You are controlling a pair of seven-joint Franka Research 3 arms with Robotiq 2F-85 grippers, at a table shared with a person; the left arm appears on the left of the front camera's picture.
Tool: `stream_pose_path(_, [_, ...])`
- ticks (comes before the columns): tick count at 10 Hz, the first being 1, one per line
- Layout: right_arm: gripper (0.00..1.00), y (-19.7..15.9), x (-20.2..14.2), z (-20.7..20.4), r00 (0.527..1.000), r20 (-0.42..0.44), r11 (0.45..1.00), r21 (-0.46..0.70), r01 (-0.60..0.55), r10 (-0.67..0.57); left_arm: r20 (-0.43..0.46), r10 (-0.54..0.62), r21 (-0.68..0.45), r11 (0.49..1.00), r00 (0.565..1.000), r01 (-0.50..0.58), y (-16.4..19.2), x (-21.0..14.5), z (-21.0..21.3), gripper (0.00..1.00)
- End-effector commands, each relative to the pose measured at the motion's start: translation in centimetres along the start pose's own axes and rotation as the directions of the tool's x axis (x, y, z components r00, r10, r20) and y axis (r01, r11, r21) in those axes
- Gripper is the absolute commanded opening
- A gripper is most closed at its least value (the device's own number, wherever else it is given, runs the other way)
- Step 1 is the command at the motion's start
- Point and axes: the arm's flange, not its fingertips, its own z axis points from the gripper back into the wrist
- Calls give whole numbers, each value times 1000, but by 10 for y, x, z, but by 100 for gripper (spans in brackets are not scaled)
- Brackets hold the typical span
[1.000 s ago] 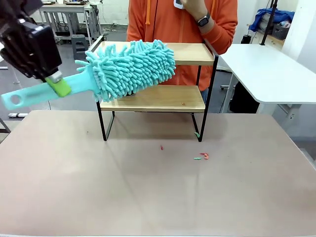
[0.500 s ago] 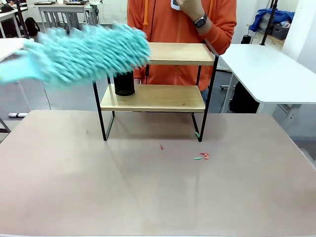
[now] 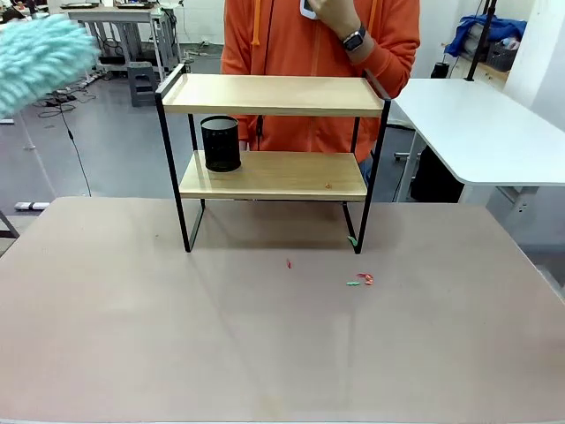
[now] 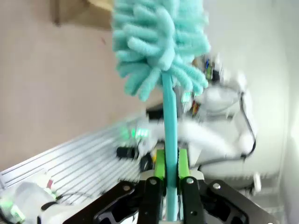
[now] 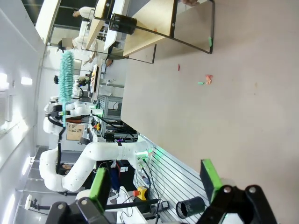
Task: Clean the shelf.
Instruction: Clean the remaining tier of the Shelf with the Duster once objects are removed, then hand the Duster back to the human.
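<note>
The shelf [image 3: 274, 177], two wooden boards in a black frame, stands at the table's far middle; it shows sideways in the right wrist view too [image 5: 154, 23]. A teal fluffy duster [image 3: 40, 55] is high at the far left, well off the shelf. In the left wrist view my left gripper [image 4: 171, 173] is shut on the duster's [image 4: 159, 42] thin teal handle between the green pads. My right gripper [image 5: 154, 183] stands open above the table's near edge, nothing between its fingers [image 5: 99, 184]. The duster [image 5: 67, 77] hangs far off in that view.
A black mesh cup [image 3: 221, 144] sits at the left of the lower board. Small coloured scraps [image 3: 360, 280] lie on the brown table [image 3: 265, 353] before the shelf. A person in an orange top [image 3: 318, 53] stands behind it. A white table [image 3: 477, 124] is at the right.
The duster has swung up and left, off the shelf, to the picture's top left corner. The black cup on the lower board came into sight.
</note>
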Motion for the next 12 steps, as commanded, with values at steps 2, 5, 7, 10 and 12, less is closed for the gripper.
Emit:
stream_pose_path(2, [100,2,2,-1,1000,13,999,18,-28,28,153,151,-11,988,977,-151,68,16,-8,12])
stream_pose_path(5, [100,2,2,-1,1000,13,999,18,-28,28,111,84,-10,996,990,-84,33,-6,7,12])
stream_pose_path(7, [100,2,2,-1,1000,13,999,18,-28,28,111,84,-10,996,990,-84,33,-6,7,12])
stream_pose_path(10, [100,2,2,-1,1000,13,999,18,-28,28,111,84,-10,996,990,-84,33,-6,7,12])
stream_pose_path(12, [100,2,2,-1,1000,13,999,18,-28,28,111,84,-10,996,990,-84,33,-6,7,12])
